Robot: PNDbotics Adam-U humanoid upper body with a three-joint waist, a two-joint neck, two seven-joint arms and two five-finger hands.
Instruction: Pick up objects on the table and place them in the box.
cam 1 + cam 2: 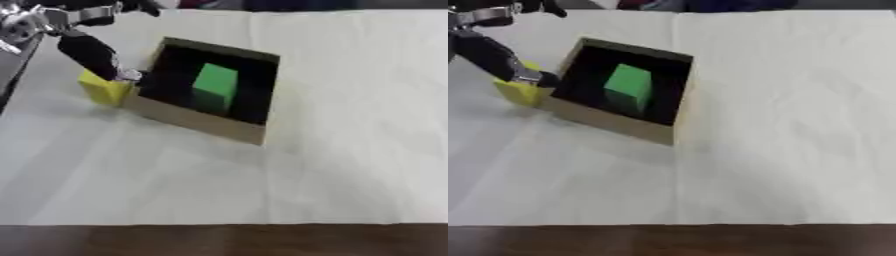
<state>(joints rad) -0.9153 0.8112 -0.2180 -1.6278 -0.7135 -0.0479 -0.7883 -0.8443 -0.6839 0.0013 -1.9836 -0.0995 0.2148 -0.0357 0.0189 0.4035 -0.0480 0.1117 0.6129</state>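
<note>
Nearest the camera runs the table (262, 190) edge. Toward the far left corner, the left hand (92, 55) hovers above a yellow block (103, 90) touching the box (197, 122); I cannot tell its fingers' state. A green block (214, 85) sits inside. Lifting could snag the box wall and shove it.

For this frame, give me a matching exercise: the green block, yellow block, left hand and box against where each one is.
Things:
1. green block
2. yellow block
3. left robot hand
4. box

Places:
A. on the white table, open side up
B. outside the box, against its left wall
C. inside the box
D. in the air above the yellow block

Pairs: 1-C, 2-B, 3-D, 4-A
</note>
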